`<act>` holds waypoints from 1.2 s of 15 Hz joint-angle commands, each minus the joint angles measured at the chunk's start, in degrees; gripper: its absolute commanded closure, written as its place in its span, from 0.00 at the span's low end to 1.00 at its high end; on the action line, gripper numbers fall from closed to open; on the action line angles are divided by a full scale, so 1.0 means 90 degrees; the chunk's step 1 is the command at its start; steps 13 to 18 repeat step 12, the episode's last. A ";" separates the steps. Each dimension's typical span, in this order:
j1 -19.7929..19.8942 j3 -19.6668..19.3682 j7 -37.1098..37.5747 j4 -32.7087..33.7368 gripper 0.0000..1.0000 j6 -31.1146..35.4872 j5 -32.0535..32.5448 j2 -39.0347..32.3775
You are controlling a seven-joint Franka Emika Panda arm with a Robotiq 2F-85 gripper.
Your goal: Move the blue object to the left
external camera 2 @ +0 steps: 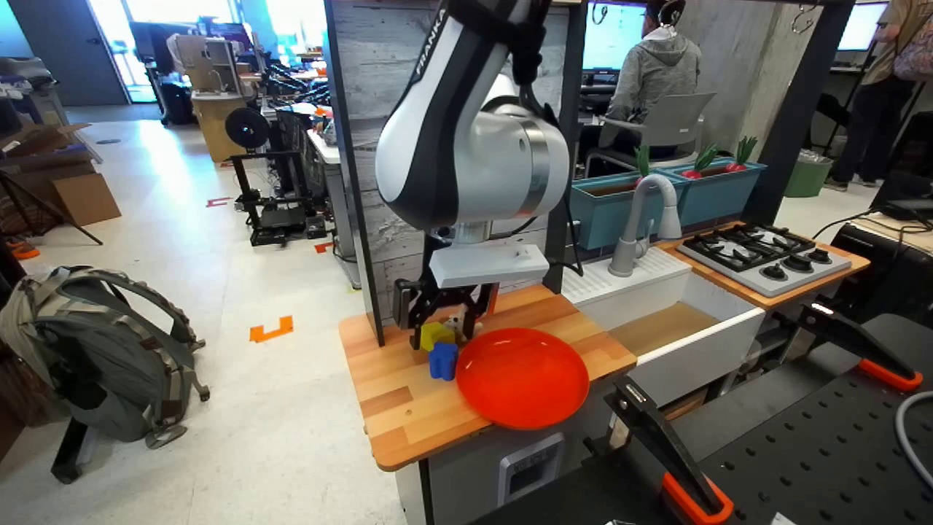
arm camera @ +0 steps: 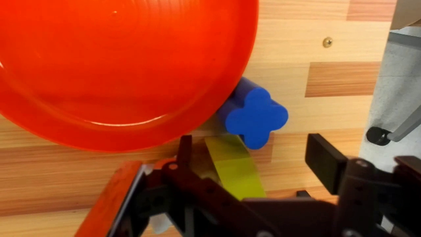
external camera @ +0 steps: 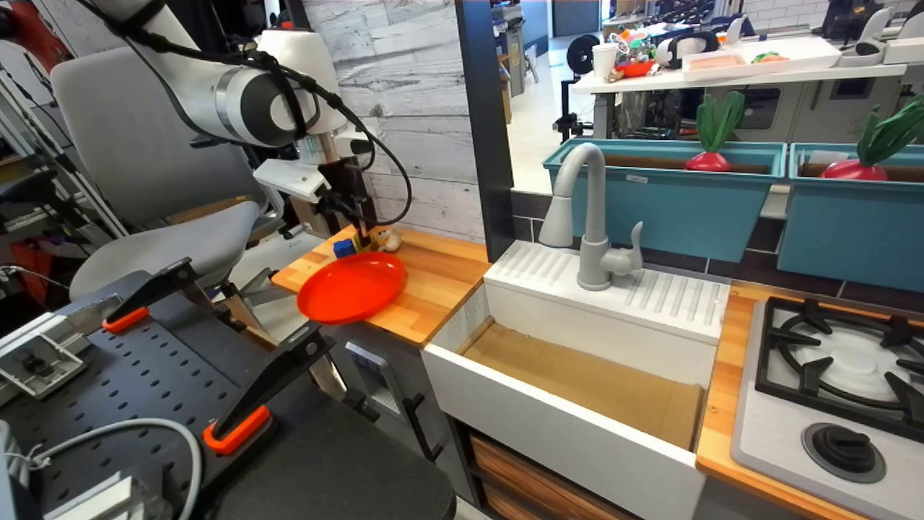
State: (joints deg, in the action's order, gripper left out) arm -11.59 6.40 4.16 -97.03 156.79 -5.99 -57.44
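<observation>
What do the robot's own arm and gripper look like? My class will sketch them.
The arm is white and rounded, with a dark stripe lettered FRANKA and a grey metallic ring. A black cable runs along it and black straps wrap it. The gripper is black, with jointed links and two blocky finger pads; above it sits a pale, boxy piece.
</observation>
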 commanded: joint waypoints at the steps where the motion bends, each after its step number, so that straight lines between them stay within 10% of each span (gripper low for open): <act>1: -0.0085 -0.0086 0.0167 0.0124 0.00 -0.0142 0.0108 0.0000; 9: -0.0006 0.0052 0.0076 -0.1460 0.00 -0.0008 0.0114 0.1393; 10: 0.0013 0.0111 0.0073 -0.0674 0.00 0.0001 0.0051 0.0695; 18: 0.0018 0.0108 0.0074 -0.1086 0.00 -0.0001 0.0053 0.1073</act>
